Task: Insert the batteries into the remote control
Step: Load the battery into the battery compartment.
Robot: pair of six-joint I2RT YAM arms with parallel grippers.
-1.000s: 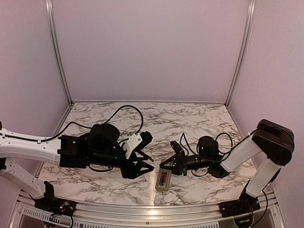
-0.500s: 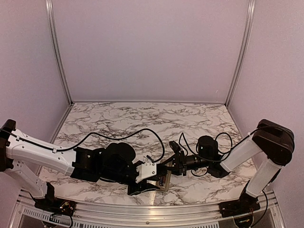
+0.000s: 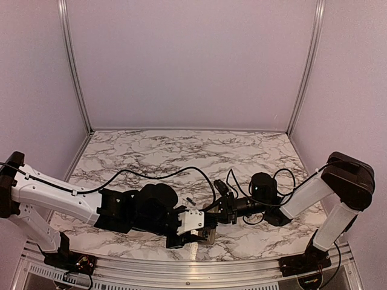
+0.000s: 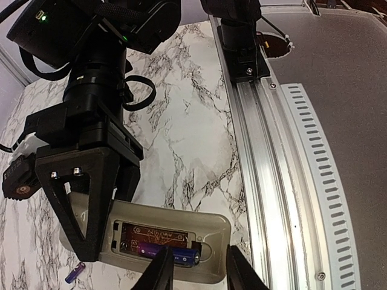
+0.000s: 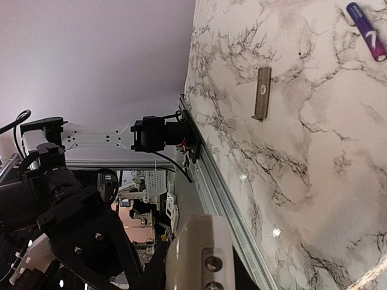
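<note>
Remote control (image 4: 208,226) is held back-up at 6 o'clock above the marble table (image 4: 181,121), just beside the front rail (image 4: 266,181). Right gripper (image 4: 109,223) pinches its end across the width. That reads as a brace, so it can't shift while you seat cells. Left gripper (image 4: 199,273) is spread, fingertips straddling the purple battery (image 4: 172,254) in the open bay, likely to press it home. Spare battery (image 4: 74,273) lies loose near the remote, and the battery cover (image 5: 262,92) is well apart. There's no room toward 6, so back out toward 12.
</note>
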